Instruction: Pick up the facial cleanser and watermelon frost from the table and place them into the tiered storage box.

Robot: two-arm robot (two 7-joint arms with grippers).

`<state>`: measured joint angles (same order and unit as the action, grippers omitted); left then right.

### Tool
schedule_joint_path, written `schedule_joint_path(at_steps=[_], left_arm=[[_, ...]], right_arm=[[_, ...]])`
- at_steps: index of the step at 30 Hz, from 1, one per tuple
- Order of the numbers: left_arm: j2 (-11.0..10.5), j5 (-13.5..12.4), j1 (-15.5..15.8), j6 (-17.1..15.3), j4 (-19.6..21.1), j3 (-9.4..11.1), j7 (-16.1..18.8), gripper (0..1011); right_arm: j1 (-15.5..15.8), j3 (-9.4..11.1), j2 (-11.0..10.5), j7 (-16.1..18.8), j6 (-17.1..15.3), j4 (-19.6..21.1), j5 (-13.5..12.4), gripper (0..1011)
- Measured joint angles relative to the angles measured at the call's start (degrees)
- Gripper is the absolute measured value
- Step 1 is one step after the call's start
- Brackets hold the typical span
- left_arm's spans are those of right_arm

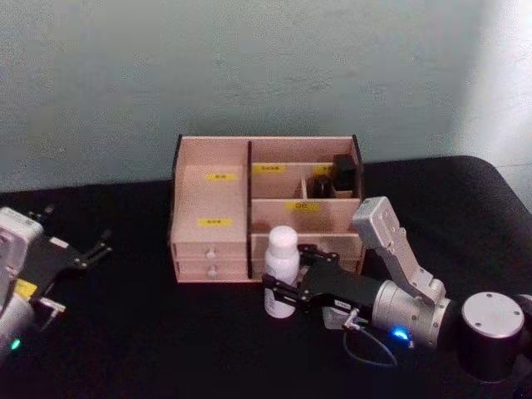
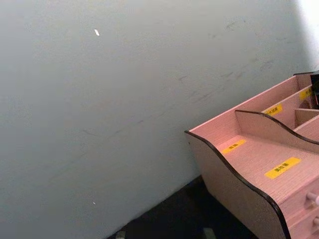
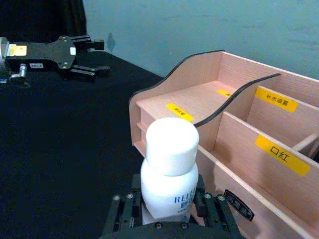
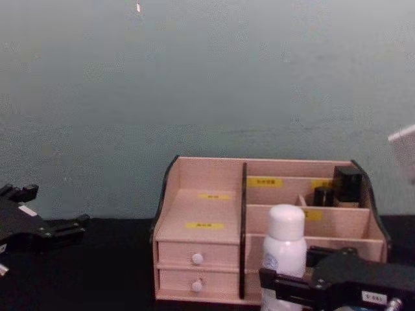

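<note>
The facial cleanser (image 1: 281,256), a slim white bottle with a rounded cap, stands upright on the black table just in front of the tiered storage box (image 1: 212,195). My right gripper (image 1: 283,291) reaches in from the right and is shut on the bottle's lower body. In the right wrist view the facial cleanser (image 3: 169,164) sits between the fingers (image 3: 117,214) beside the box (image 3: 199,94). The chest view shows the facial cleanser (image 4: 285,246) before the box (image 4: 201,207). My left gripper (image 1: 101,245) rests open at the far left. The watermelon frost is partly hidden beneath my right gripper.
Small black containers (image 1: 342,173) stand in the box's back right compartment. Two white-knobbed drawers (image 4: 194,259) face me on the box's left. A pale wall rises right behind the box. Black tabletop (image 1: 150,324) stretches between the two arms.
</note>
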<state>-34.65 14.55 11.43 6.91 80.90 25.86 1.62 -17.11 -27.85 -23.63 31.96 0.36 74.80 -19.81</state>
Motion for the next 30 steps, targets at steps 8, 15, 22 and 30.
schedule_joint_path(at_steps=[8, 15, 22, 30], left_arm=[[0.0, 0.0, 0.0, 0.0, 0.0, 0.0, 0.0, 1001], [0.0, 0.0, 0.0, 0.0, 0.0, 0.0, 0.0, 1001], [0.0, 0.0, 0.0, 0.0, 0.0, 0.0, 0.0, 1001], [0.0, 0.0, 0.0, 0.0, 0.0, 0.0, 0.0, 1001]], right_arm=[[0.41, 0.05, -1.01, 1.2, 1.49, 1.19, -0.17, 593], [0.9, 1.43, -2.17, 2.03, 1.4, 4.81, -2.53, 593], [0.38, 3.18, -2.58, 2.0, 0.2, 8.29, -5.93, 593], [-2.77, 4.02, -1.23, -0.88, -0.72, 8.29, -7.22, 593]])
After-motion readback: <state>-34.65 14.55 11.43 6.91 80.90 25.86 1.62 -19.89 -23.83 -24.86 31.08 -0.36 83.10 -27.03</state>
